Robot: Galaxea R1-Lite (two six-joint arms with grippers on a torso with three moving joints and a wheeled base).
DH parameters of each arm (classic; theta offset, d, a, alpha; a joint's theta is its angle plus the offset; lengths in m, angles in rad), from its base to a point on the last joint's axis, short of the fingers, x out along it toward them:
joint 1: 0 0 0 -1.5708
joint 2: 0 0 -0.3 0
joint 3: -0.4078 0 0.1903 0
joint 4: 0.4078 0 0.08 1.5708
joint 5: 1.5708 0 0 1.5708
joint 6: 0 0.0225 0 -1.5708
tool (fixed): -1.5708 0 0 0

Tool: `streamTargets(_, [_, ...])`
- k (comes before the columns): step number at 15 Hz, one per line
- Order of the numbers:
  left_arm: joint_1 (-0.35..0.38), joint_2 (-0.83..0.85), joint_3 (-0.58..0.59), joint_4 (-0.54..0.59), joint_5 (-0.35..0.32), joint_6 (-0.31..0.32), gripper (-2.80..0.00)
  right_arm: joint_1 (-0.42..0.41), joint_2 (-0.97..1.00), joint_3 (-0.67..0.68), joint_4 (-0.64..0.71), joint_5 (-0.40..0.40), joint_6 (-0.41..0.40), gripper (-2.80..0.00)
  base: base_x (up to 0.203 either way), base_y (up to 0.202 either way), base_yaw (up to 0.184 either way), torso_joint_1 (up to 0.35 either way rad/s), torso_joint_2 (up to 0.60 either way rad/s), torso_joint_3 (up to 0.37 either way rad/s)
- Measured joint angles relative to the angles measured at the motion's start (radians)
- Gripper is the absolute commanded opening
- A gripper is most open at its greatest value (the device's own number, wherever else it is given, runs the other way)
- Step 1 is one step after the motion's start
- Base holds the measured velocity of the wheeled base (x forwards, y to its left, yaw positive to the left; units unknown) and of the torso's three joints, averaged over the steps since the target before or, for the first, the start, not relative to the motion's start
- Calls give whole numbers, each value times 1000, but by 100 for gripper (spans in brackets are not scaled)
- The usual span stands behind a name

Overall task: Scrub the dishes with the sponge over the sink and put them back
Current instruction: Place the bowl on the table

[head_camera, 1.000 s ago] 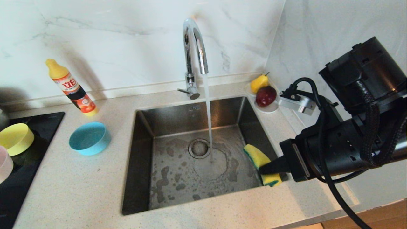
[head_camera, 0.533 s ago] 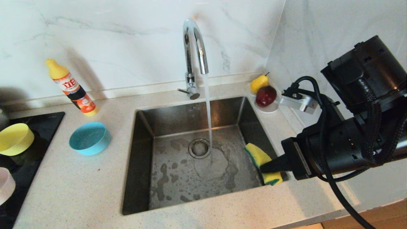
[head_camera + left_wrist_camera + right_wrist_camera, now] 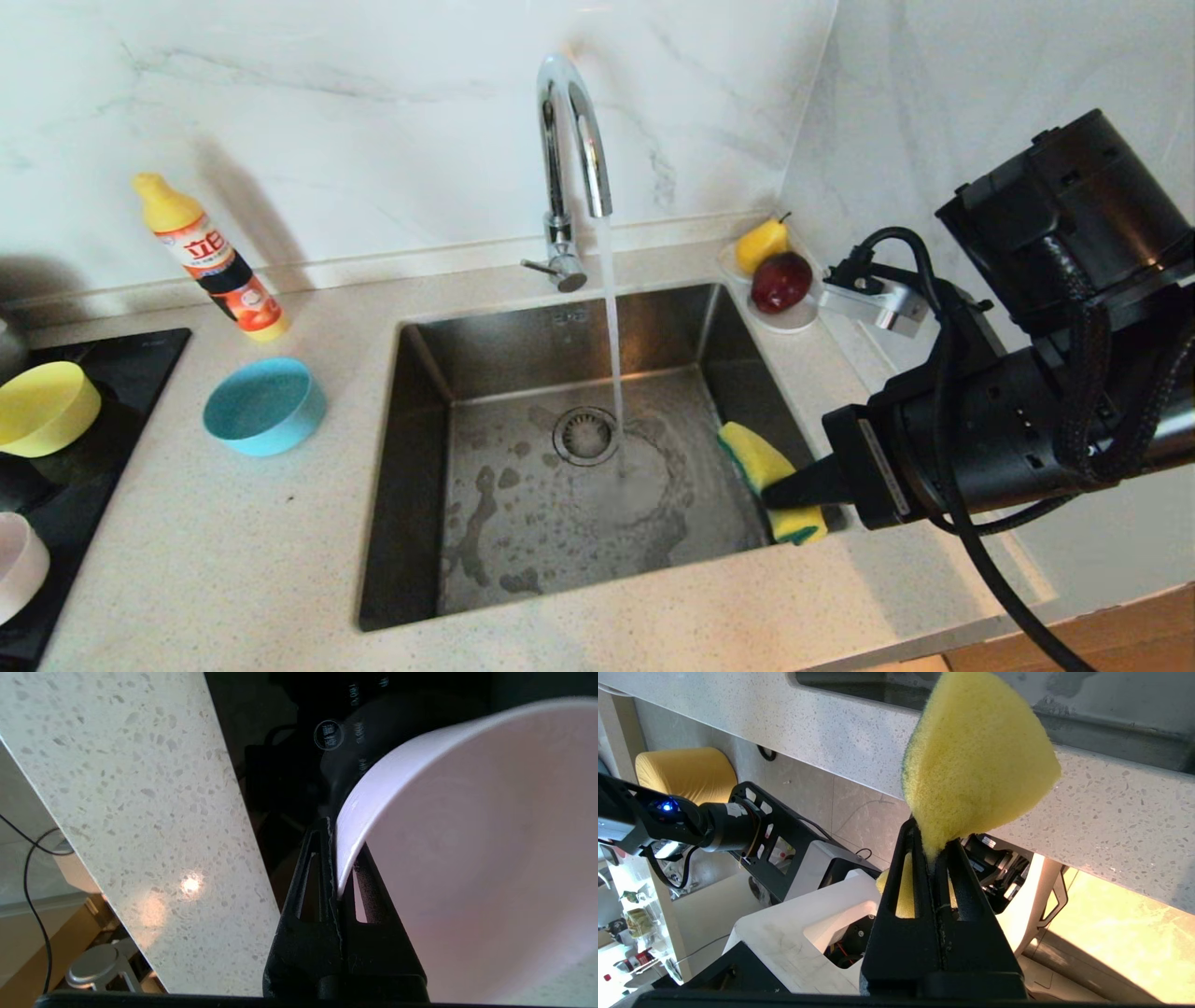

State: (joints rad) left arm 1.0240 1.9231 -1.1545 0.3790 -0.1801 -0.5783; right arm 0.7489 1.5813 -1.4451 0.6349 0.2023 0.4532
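The right end effector (image 3: 780,493) is clamped on the narrow tail of the sponge (image 3: 758,459), holding it above the near right corner of the sink (image 3: 420,448); in the head view the black fingers cover the sponge's middle, and in the right wrist view its thin green layer shows only as an edge along one side. The left end effector (image 3: 337,858) does not appear in the head view at all; the left wrist view shows it pinched together on the rim of the pale pink bowl (image 3: 467,868), one finger inside and one outside the wall. That bowl is cut off at the near left edge of the head view, over the black cooktop (image 3: 56,504), and whether it rests there or hangs clear cannot be told. The yellow bowl (image 3: 45,407) sits farther back on the cooktop, also clipped by the left edge. The light blue bowl (image 3: 264,406) stands whole on the counter (image 3: 215,560) between cooktop and sink. Water runs from the tap (image 3: 569,140) beside the drain strainer (image 3: 586,435). A detergent bottle (image 3: 210,258) leans at the far left wall, and a saucer (image 3: 789,322) with a pear (image 3: 761,243) and a red fruit (image 3: 780,281) sits at the far right, just left of the right arm's cable.
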Motion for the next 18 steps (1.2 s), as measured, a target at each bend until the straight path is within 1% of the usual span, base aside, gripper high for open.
streamTargets(1, [1, 6, 1, 0, -13, 1, -280, 0, 0, -1, 0, 0, 0, -280, 0, 0, 0, 0, 0, 0])
streamTargets(2, [1, 9, 1, 0, -32, 1, 0, 0, 0, -1, 1, 0, 0, -280, 0, 0, 0, 0, 0, 0])
streamTargets(3, [0, 13, 0, 1, -50, 2, 0, 0, 0, -1, 1, 1, 0, -280, 0, 0, 0, 0, 0, 0])
streamTargets(5, [-1, 11, -3, 1, -65, 2, 0, 0, 0, 0, 1, 0, 1, -280, 0, 0, 0, 0, 0, 0])
streamTargets(8, [-1, -24, -13, 8, -99, 1, 0, 0, 0, 2, 0, 0, 0, -280, 0, 0, 0, 0, 0, 0])
streamTargets(11, [0, -102, -18, 32, -110, 0, 0, 1, 0, 5, 1, 0, 0, -280, 0, 0, 0, 0, 0, 0])
streamTargets(14, [-3, -203, -39, 39, -120, 18, 0, 1, -3, 2, 1, 0, -1, -280, 0, 0, 0, 0, 0, 0])
streamTargets(16, [-25, -262, -67, 61, -156, 21, 0, 1, -4, 1, 1, 0, -1, -280, 0, 0, 0, 0, 0, 0])
streamTargets(18, [-87, -323, -93, 94, -181, 39, 0, 1, -3, -2, 1, -4, -1, -280, 0, 0, 0, 0, 0, 0])
